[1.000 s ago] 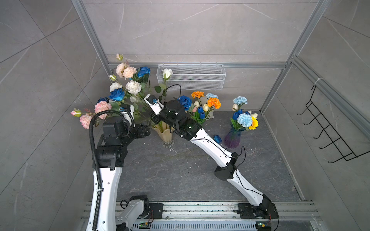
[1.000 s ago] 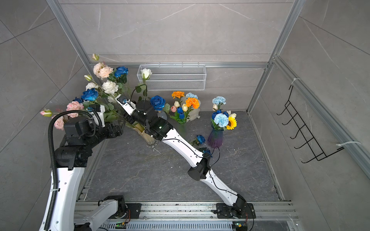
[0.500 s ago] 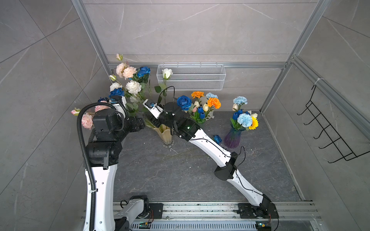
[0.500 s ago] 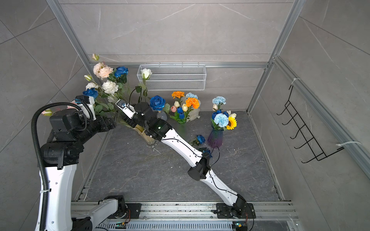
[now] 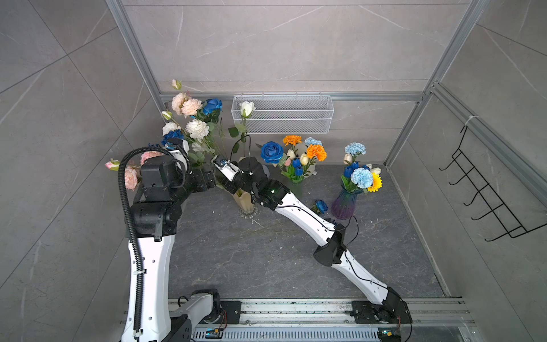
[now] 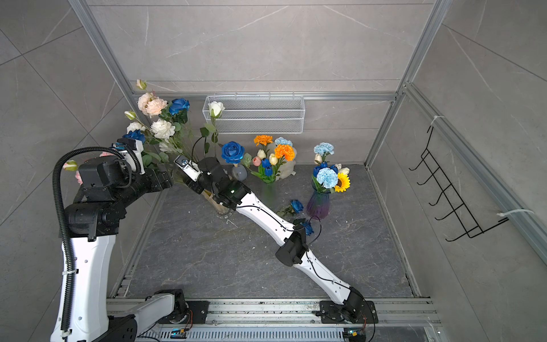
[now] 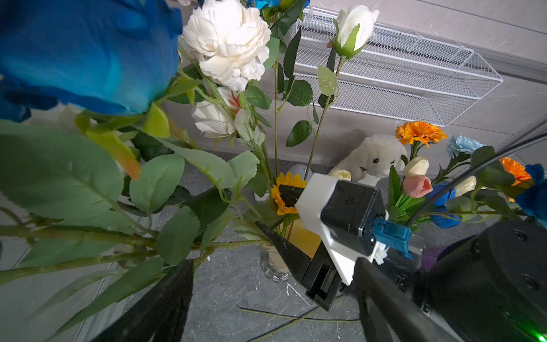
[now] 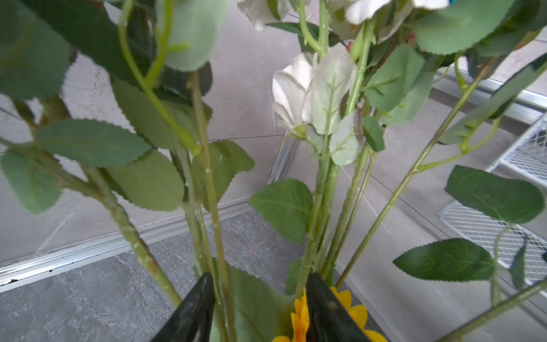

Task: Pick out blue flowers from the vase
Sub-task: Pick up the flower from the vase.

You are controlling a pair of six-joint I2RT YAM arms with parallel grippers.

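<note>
The cream vase (image 5: pixel 246 202) holds long-stemmed white, pink and blue flowers that lean to the back left. Three deep blue roses (image 5: pixel 213 106) (image 5: pixel 172 135) stand in it, and one blue rose (image 7: pixel 83 50) fills a corner of the left wrist view. My right gripper (image 8: pixel 257 308) is just above the vase mouth. Its jaws stand apart, with thin green stems (image 8: pixel 217 266), a leaf and a sunflower between them. My left gripper (image 7: pixel 266 299) is wide open beside the stems, with nothing held between its fingers. A blue flower (image 5: pixel 321 205) lies on the floor.
A blue rose (image 5: pixel 271 151) stands in a small grey vase. Behind are tulips and orange carnations (image 5: pixel 316 151), a plush toy (image 7: pixel 373 157) and a purple vase (image 5: pixel 344 204) with sky-blue carnations. A wire basket (image 5: pixel 282 114) hangs on the back wall. Loose stems (image 7: pixel 296 316) lie on the floor.
My left arm has lifted and drawn back slightly toward the leaning blooms. My right wrist has sunk a little toward the vase mouth. The flowers have hardly moved.
</note>
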